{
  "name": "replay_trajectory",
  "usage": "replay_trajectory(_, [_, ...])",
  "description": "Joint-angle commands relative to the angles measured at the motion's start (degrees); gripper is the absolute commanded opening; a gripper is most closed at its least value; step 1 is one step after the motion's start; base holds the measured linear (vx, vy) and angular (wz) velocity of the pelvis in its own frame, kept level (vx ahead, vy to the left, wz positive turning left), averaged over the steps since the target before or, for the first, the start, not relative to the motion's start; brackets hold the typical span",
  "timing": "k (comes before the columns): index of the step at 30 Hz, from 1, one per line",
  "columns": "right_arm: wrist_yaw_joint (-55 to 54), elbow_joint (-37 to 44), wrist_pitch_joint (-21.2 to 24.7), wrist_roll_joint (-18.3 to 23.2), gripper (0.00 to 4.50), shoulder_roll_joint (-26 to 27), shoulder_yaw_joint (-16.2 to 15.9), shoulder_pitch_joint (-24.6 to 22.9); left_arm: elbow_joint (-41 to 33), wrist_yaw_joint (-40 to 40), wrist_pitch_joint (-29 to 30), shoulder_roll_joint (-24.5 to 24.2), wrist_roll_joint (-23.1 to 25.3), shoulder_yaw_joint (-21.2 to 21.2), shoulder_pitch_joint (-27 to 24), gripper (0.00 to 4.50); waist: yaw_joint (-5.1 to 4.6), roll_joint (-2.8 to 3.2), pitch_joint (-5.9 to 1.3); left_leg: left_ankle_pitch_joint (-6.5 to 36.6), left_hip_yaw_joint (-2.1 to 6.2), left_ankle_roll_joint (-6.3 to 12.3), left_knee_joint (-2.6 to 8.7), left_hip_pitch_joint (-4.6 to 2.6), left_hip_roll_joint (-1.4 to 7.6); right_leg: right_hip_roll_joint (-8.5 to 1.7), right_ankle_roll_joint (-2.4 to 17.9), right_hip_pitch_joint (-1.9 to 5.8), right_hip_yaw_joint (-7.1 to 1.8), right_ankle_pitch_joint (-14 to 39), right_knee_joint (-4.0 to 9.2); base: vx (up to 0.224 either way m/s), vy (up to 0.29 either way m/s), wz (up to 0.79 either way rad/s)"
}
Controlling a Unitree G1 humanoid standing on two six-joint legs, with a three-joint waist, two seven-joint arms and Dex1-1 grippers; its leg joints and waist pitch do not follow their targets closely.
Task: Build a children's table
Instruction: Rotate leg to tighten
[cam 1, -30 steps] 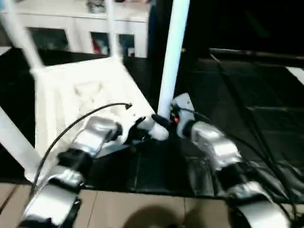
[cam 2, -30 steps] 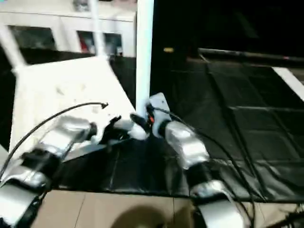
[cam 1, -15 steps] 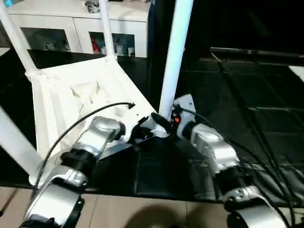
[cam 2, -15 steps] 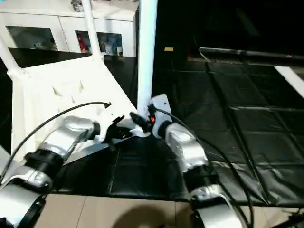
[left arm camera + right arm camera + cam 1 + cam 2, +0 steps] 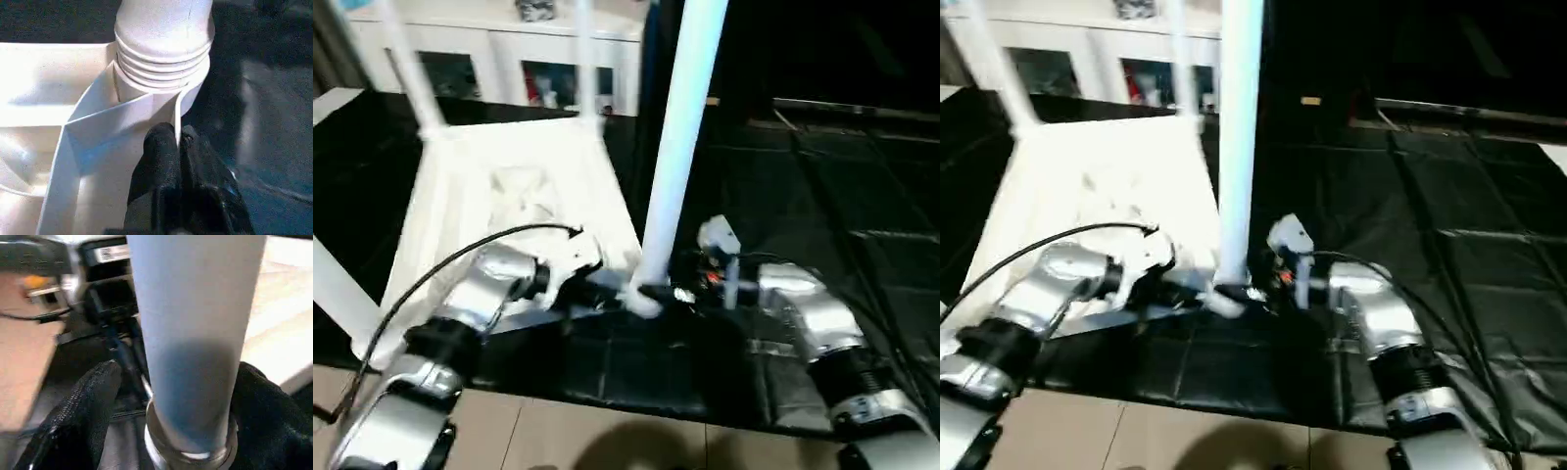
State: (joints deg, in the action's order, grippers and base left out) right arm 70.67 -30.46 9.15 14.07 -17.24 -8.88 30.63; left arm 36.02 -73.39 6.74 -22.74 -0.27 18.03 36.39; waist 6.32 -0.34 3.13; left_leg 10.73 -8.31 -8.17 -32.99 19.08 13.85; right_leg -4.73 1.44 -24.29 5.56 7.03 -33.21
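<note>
The children's table lies upside down on the black mat, its white ribbed top [image 5: 509, 186] facing up. A white leg [image 5: 680, 147] stands upright in the near corner socket [image 5: 161, 83]. Two more legs [image 5: 411, 69] [image 5: 585, 59] rise at the far corners, and another [image 5: 333, 294] slants at the near left. My left gripper [image 5: 176, 142] is shut on a thin rib of the top beside that socket. My right gripper [image 5: 177, 372] is open around the leg's base, one finger [image 5: 73, 416] standing off it on one side and the other [image 5: 264, 411] close against the opposite side.
A white glass-door cabinet [image 5: 509, 59] stands behind the table. The black mat [image 5: 822, 176] stretches out to the right. Beige floor [image 5: 607, 441] runs along the near edge under my forearms.
My right gripper's fingers have spread apart from the near leg. My left gripper keeps its hold on the rib. The whole view has shifted, so the camera moved.
</note>
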Motion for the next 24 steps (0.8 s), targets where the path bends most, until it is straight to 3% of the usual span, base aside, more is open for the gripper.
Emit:
replay_trajectory(1, [4.0, 0.5, 0.6, 1.3, 3.60, -0.6, -1.0, 1.3, -2.3, -2.9, -1.7, 0.2, -1.8, 0.7, 0.1, 0.00, 0.09, -0.53, -4.17, 11.5, -1.87, 4.08, 3.52, 0.71, -1.16, -2.29, 8.3, 3.88, -1.86, 23.2, 3.53, 0.000, 0.000, 0.00])
replay_trajectory(2, [5.9, 0.2, 0.7, 1.5, 3.44, -0.9, -1.4, 1.5, -2.5, -3.9, -2.2, -0.2, -1.7, 1.0, -0.2, 0.00, 0.15, -0.85, -4.20, 11.4, -1.93, 4.00, 3.51, 0.72, -1.15, -2.30, 8.2, 3.85, -1.87, 23.2, 3.55, 0.000, 0.000, 0.00])
replay_trajectory(16, [13.5, -5.8, -0.6, 0.0, 2.23, 0.0, -4.0, 4.4, -6.4, -9.2, -3.9, -3.6, -1.0, 2.7, -2.7, 0.00, 1.27, -1.06, -4.24, 10.9, -2.09, 3.16, 3.55, 0.62, -0.83, -2.56, 10.1, 3.66, -2.13, 19.6, 2.63, 0.000, 0.000, 0.00])
replay_trajectory(24, [14.6, -6.1, -0.6, 0.3, 2.01, 0.5, -4.3, 4.6, -6.2, -7.2, -2.7, -3.3, -0.5, 1.8, -2.7, 0.00, 1.41, -1.23, -4.22, 11.7, -2.02, 2.43, 3.52, 0.63, -0.89, -2.63, 9.1, 3.69, -2.19, 21.2, 2.52, 0.000, 0.000, 0.00])
